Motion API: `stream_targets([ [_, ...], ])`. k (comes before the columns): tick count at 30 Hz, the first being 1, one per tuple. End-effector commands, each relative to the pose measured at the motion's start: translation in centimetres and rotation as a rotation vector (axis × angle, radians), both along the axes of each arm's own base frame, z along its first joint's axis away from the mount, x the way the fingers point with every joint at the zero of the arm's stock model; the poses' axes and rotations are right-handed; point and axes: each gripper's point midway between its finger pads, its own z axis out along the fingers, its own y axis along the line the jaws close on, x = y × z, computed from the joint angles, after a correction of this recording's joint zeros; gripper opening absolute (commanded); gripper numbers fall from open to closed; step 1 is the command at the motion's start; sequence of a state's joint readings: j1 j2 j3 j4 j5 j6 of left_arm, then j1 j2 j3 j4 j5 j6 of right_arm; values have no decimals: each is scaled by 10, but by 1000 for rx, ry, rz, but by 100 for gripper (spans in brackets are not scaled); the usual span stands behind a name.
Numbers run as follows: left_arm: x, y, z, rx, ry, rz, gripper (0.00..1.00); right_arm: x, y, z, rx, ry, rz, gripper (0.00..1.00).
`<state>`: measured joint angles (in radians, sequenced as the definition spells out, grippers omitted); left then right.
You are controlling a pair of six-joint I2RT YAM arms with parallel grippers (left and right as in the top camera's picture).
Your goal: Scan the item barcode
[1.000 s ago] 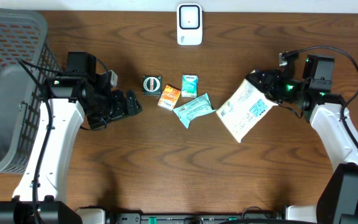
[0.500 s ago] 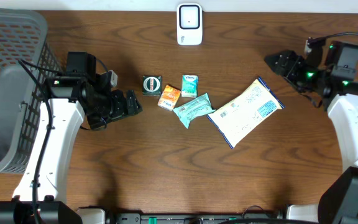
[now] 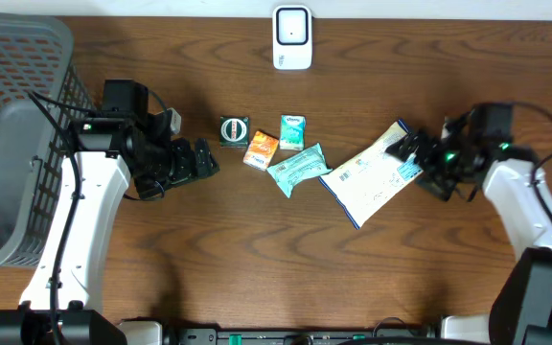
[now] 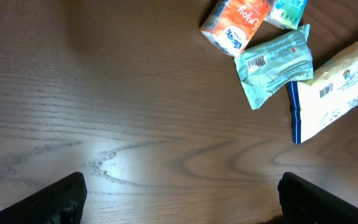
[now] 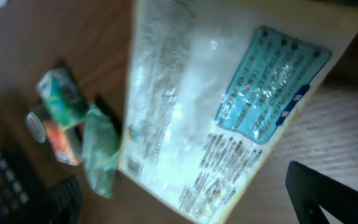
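**Pouch down flat, both grippers slack**

Over to the right gripper (image 3: 412,153): jaws spread wide, poised at the right end of the pouch (image 3: 377,172), pinching nothing. From overhead, hard to tell whether touching the film or just above it. From the right wrist, blurred but readable: white printed panel up, blue label toward the near end, one dark finger (image 5: 334,193) off to the lower right.

And the pouch itself: flat on the table (image 3: 257,249), right of centre, lying on a slant, left end just beside the green wrapper (image 3: 298,168). Barcode (image 4: 326,92) face up near that left end, caught from the left wrist. Well apart from the scanner (image 3: 292,38) up at the table's far edge.

Now the left gripper (image 3: 204,161): released too, jaws at full spread, empty, high over bare wood to the left of the little cluster of tin (image 3: 233,130), orange pack (image 3: 261,149) and teal pack (image 3: 292,131). Beyond the left arm, basket (image 3: 8,144) at the far left.
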<state>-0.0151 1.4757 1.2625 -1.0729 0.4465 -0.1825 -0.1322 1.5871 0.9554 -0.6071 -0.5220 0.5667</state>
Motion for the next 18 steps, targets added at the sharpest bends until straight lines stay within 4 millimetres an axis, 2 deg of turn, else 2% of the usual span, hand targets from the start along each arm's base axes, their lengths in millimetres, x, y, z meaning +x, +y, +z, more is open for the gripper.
stream_targets([
  [1,-1,-2,-2,-3,7,-15,98,-13,5,-22,37,88,-105,99],
  [6,-1,-2,-2,-3,7,-15,98,-20,6,-40,47,101,-158,95],
  [10,-1,-2,-2,-3,7,-15,98,-28,-2,-55,-14,132,-211,91],
  [18,-1,-2,-2,-3,7,-15,98,-20,6,-59,-36,81,-203,90],
])
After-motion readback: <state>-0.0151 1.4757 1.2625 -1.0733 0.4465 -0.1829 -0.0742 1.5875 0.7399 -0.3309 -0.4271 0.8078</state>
